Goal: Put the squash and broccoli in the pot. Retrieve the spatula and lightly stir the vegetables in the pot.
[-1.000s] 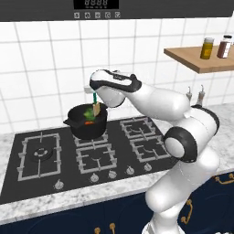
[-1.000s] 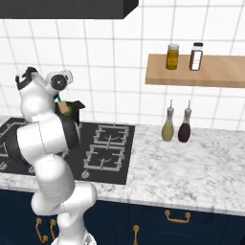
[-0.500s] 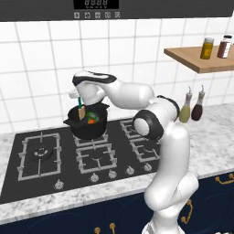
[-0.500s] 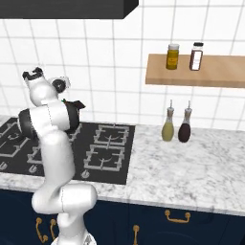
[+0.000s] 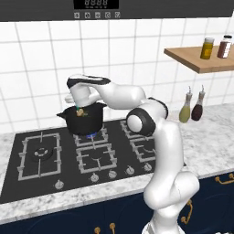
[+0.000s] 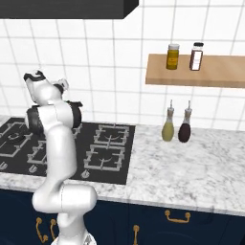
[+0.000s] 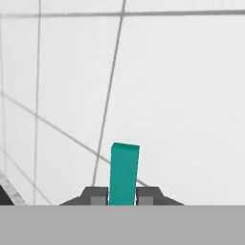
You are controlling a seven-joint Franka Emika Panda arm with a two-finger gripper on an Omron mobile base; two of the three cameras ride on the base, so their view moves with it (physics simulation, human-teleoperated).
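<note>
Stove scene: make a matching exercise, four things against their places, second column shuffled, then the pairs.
Things:
1. pot
2. spatula
3. two jars
4. two bottles

Places:
A. on the wooden shelf
B. on the marble counter by the wall
C. between the gripper's fingers
D. on a rear burner of the stove

Pairs: 1-D, 2-C, 3-A, 4-B
</note>
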